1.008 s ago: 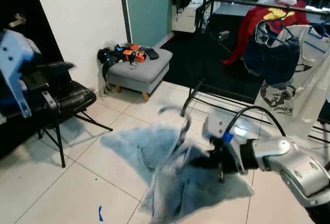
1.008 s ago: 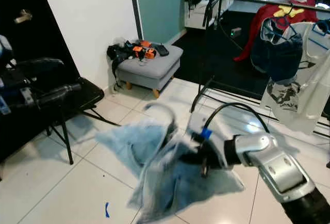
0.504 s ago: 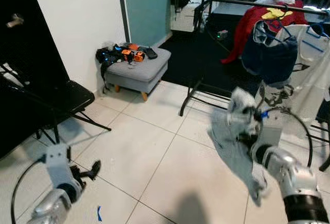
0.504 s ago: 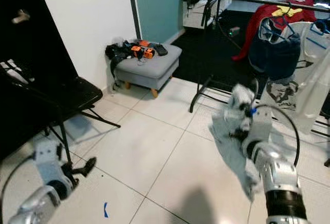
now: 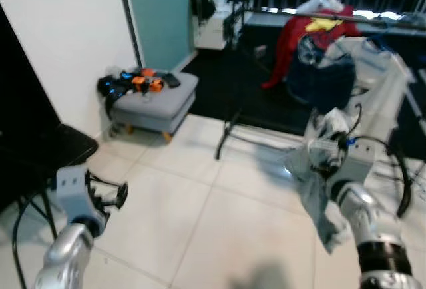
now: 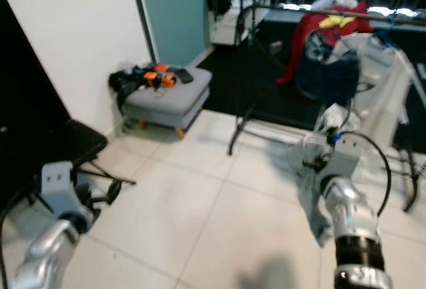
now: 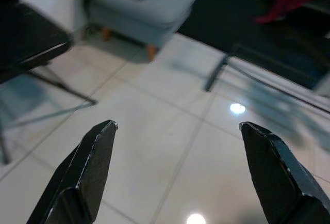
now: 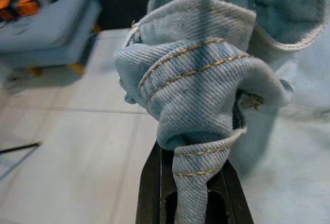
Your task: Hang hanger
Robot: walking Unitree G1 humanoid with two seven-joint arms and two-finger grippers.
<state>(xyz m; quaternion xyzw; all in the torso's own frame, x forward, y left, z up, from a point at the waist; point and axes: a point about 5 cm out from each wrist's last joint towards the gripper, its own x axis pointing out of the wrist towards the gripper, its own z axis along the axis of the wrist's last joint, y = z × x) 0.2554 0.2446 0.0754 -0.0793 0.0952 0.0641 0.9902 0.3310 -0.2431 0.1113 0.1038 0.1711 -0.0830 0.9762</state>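
Denim garment [image 8: 206, 79] hangs from one right hand [image 8: 193, 203].

- No text, label, brand, number or sign can be read anywhere in these views.
- A yellow emblem sits on the red garment [image 5: 313, 26] behind the rail, but it is too blurred to read as letters.
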